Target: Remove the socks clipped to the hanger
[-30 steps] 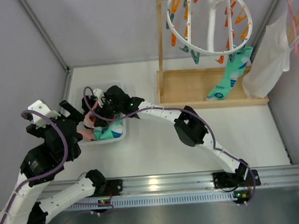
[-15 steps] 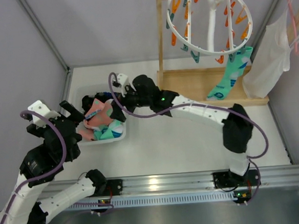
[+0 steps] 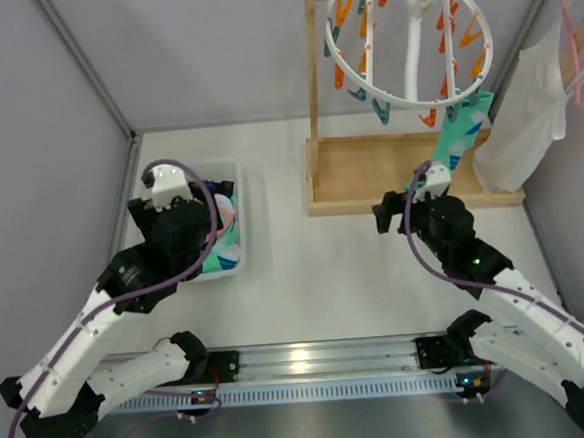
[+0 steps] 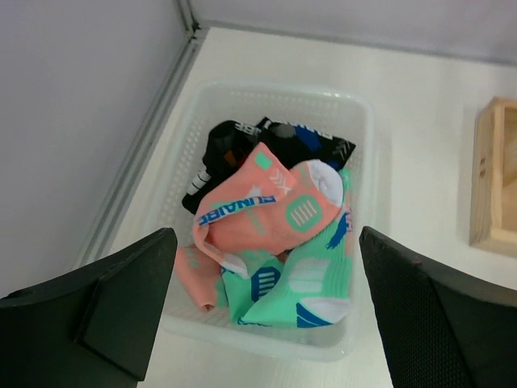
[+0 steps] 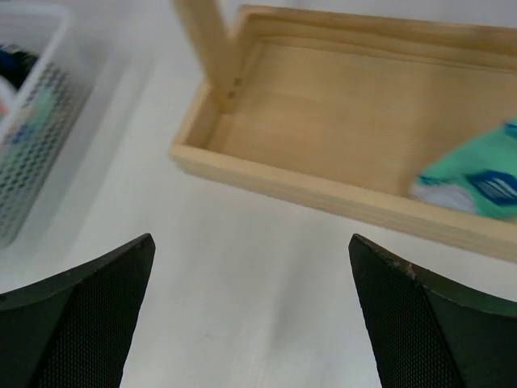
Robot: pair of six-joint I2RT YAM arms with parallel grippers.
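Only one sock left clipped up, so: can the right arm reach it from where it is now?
Probably yes: the right claw is open, empty, near the hanging teal sock's toe, with nothing visible between them.

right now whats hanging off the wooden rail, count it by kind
white ring hanger: 1
pink hanger: 1
white garment: 1
teal sock clipped to the ring: 1
total: 4

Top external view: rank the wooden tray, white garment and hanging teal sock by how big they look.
1. wooden tray
2. white garment
3. hanging teal sock, clearly smallest, though its lower end is hidden, so its full extent is unsure.
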